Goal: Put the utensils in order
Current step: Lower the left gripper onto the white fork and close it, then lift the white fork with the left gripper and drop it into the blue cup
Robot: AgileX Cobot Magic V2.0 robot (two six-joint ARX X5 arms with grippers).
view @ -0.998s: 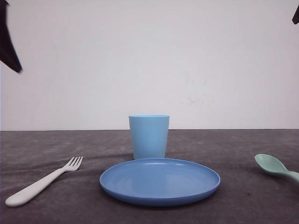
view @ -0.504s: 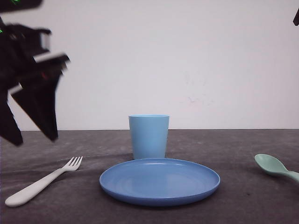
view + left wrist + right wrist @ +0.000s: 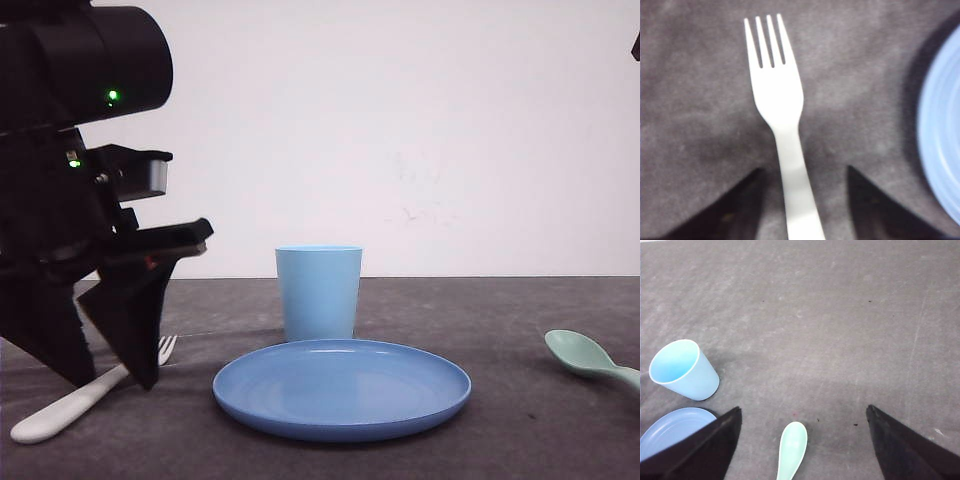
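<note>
On a dark grey table (image 3: 520, 440) set against a plain white wall (image 3: 420, 130), the biggest thing in the front view is the robot's black left arm (image 3: 70, 150), which fills the left side of the scene with small green lights glowing on its body. Its left gripper (image 3: 110, 378) hangs low over the tabletop with both pointed fingers (image 3: 135, 330) aimed downward and spread wide apart, holding nothing. Next in size is a round blue plate (image 3: 342, 388) lying flat at the centre of the table, and just behind it stands a light blue cup (image 3: 319, 292), upright. A white fork (image 3: 60, 412) lies flat on the table to the left of the plate, its handle pointing toward the camera and its tines partly hidden behind the gripper; in the left wrist view the handle runs straight down the gap between the two fingers, neither of which touches it. At the far right edge of the table, well apart from the plate, lies a pale mint-green spoon (image 3: 585, 357). In the right wrist view the right gripper (image 3: 802, 440) is held high above the table, its fingers wide open and empty, with the spoon lying below between them.
</note>
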